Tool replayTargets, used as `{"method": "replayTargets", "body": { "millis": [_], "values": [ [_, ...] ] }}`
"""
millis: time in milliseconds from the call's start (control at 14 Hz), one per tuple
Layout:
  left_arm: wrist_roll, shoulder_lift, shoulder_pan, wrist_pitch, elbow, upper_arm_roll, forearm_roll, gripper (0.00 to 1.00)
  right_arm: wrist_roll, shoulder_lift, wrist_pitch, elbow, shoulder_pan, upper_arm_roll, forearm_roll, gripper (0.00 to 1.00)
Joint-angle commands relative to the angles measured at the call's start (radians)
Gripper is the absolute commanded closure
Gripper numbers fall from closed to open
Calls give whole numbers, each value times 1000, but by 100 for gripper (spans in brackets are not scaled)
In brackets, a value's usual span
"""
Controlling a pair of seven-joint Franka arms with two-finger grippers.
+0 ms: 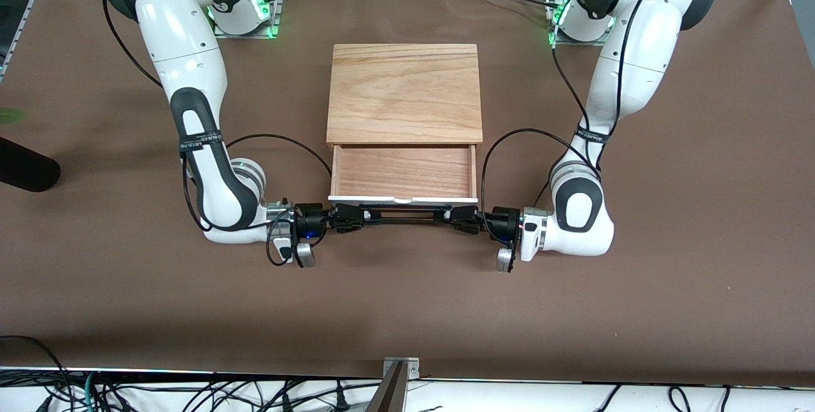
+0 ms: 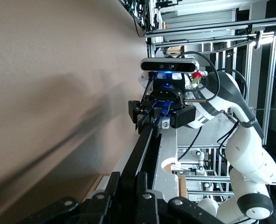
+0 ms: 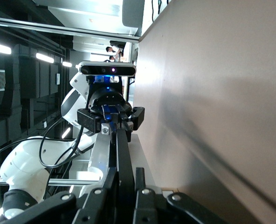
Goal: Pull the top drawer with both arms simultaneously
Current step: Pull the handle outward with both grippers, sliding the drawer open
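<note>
The top drawer (image 1: pixel 404 172) stands partly pulled out of its light-wood box (image 1: pixel 404 93), showing its reddish-brown inside. Its white front panel (image 1: pixel 402 198) faces the front camera, with the black wire handle (image 1: pixel 402 214) in front of it. My right gripper (image 1: pixel 349 218) is shut on the handle's end toward the right arm. My left gripper (image 1: pixel 460 216) is shut on the other end. In the left wrist view my left gripper (image 2: pixel 131 179) clamps the handle (image 2: pixel 145 149), with the right gripper (image 2: pixel 160 112) farther along. In the right wrist view my right gripper (image 3: pixel 127 176) clamps the handle (image 3: pixel 121 149), facing the left gripper (image 3: pixel 111 116).
The brown table (image 1: pixel 407 310) has open surface between the drawer and its edge nearest the front camera, where a metal bracket (image 1: pixel 400 367) sits. A dark rounded object (image 1: pixel 25 170) lies at the table's left edge. Black cables loop from both wrists.
</note>
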Motion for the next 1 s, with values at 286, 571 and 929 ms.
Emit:
{"method": "replayTargets", "body": {
  "millis": [286, 571, 929],
  "values": [
    [-140, 106, -14, 52, 174, 69, -9, 99, 59, 40, 4, 84, -14, 10, 20, 100],
    [-151, 106, -14, 52, 181, 71, -9, 95, 56, 50, 18, 87, -8, 10, 20, 100],
    [-151, 104, -17, 54, 181, 71, -9, 58, 44, 39, 6, 78, -8, 9, 5, 0]
  ]
}}
